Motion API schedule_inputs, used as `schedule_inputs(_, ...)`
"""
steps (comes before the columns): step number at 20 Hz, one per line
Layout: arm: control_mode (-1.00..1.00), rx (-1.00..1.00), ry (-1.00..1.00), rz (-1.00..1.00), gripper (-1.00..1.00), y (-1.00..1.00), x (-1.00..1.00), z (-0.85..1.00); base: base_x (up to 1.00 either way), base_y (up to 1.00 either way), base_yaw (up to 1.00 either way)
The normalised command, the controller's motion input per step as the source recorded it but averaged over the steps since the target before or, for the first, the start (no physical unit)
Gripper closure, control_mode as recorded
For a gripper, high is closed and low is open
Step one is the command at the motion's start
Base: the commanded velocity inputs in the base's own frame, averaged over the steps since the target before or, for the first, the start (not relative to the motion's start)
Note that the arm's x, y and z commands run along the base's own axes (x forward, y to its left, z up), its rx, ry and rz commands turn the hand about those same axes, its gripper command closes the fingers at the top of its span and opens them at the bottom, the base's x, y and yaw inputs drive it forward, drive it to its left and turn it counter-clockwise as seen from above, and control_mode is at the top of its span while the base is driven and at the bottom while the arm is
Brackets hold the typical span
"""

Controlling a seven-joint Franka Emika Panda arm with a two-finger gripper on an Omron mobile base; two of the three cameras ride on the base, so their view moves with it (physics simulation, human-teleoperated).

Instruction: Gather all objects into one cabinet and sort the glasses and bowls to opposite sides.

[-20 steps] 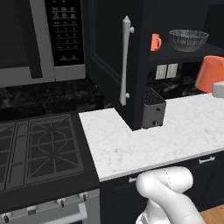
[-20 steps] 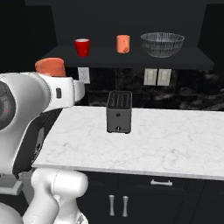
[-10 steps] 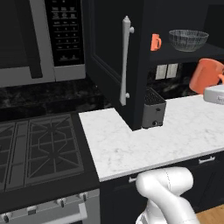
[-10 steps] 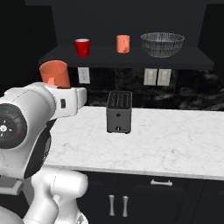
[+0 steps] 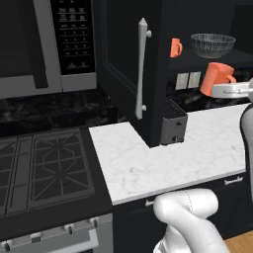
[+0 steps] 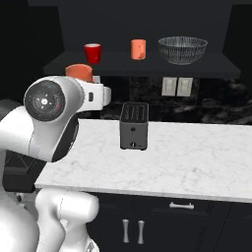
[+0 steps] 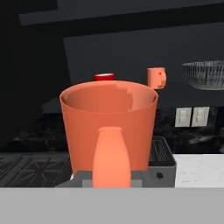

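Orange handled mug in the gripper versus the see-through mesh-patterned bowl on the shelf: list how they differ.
The orange handled mug is opaque; the see-through mesh-patterned bowl is transparent grey. The mug is tall, narrow and handled; the bowl is wide, shallow and handleless. The mug is held aloft; the bowl rests on the cabinet shelf. Both stand upright.

An orange mug (image 7: 109, 131) is showing a slightly paler orange handle toward the hand view. A red mug (image 6: 92, 52) and a second orange mug (image 6: 139, 49) are standing out against the black shelf of the cabinet (image 6: 142, 64). To their right, a transparent greyish bowl (image 6: 182, 49) is showing a fine mesh-like pattern. The cabinet door (image 5: 123, 69) is appearing black, its long bar handle (image 5: 142, 69) silver. A dark toaster (image 6: 134, 126) is sitting on a white countertop (image 6: 162, 157) carrying faint grey marble veining. At far left, the stove (image 5: 44, 168) is looking black with dark grey grates.
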Motion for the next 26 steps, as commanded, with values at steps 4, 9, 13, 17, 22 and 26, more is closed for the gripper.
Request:
schedule_inputs(4,-1.0,-0.02,0.04,0.0,1.0,0.01,0.37,0.02,0.0,0.0,0.0)
schedule_inputs(9,-1.0,-0.12,-0.08,0.0,1.0,0.12,0.0,0.18,0.0,0.0,0.0)
schedule_inputs(13,-1.0,-0.17,-0.01,-0.01,1.0,0.03,0.48,0.05,0.0,0.0,0.0)
schedule_inputs(17,-1.0,-0.06,0.0,-0.01,1.0,0.0,0.63,0.0,0.0,0.0,0.0)
schedule_inputs(22,-1.0,-0.02,0.0,0.0,1.0,0.05,0.58,0.0,0.0,0.0,0.0)
schedule_inputs(26,-1.0,0.0,0.0,0.0,1.0,0.09,0.64,0.0,0.0,0.0,0.0)
